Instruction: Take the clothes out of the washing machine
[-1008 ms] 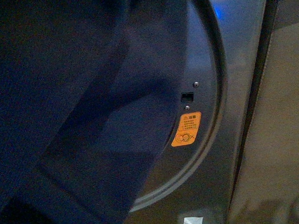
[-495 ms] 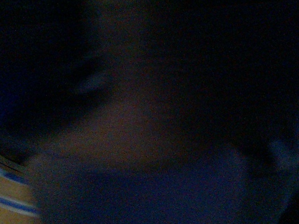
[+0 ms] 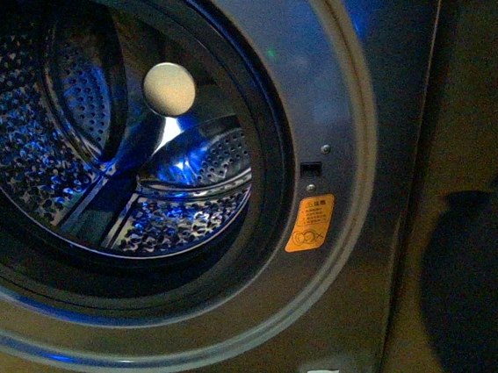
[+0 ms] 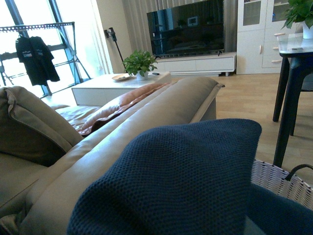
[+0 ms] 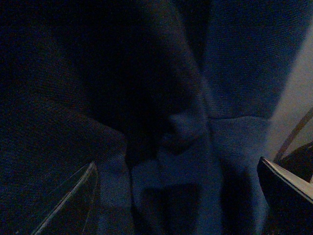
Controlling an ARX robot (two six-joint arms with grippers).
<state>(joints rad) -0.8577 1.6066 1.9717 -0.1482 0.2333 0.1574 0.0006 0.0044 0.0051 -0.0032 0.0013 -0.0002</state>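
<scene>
The washing machine point(image 3: 335, 72) fills the front view, grey, with an orange sticker point(image 3: 310, 223) beside its open round mouth. Its perforated steel drum point(image 3: 59, 143) shows no fabric inside. No gripper shows in the front view. In the left wrist view the clothes point(image 4: 181, 181), dark navy knit, drape over my left gripper, which is shut on them; its jaws are hidden under the fabric. In the right wrist view the clothes point(image 5: 230, 73) hang close and fill the picture. My right gripper point(image 5: 176, 196) is open, its fingers point(image 5: 288, 191) wide apart at the picture's edges.
A white woven basket point(image 4: 279, 181) stands right beside the held clothes. A beige sofa point(image 4: 122, 127) lies behind them, with a dark table leg point(image 4: 286, 98) by the basket. A beige wall panel point(image 3: 469, 86) with a dark shadow stands right of the machine.
The navy clothes that covered the front view have moved out of it. The drum's mouth and inside now show.
</scene>
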